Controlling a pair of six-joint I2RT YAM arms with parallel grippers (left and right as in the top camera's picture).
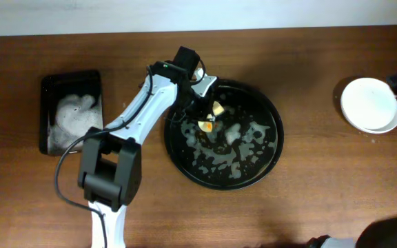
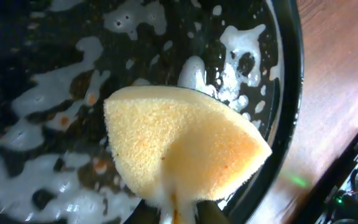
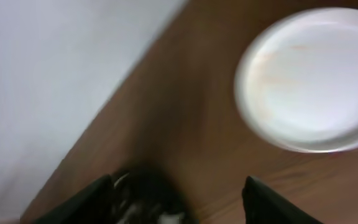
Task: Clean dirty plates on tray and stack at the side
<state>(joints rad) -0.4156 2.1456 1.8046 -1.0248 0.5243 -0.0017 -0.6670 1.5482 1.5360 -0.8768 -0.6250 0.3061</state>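
L fingers (image 2: 174,214) pinched shut on yellow wedge sponge (image 2: 185,146), over foamy large round black tray (image 1: 276,148). R fingers (image 3: 176,190) spread wide, empty. Shallow round white plate (image 3: 312,78) lies on wooden desk (image 1: 309,200) just left of them, well apart from tray, far nearer R fingers than L.

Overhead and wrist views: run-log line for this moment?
left jaws shut on sponge over foamy tray | right jaws open near white plate | no plate on tray

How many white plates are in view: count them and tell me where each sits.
1 visible: the white plate sits at the table's far right, apart from the foamy black tray. Others may lie stacked beneath it, hidden.
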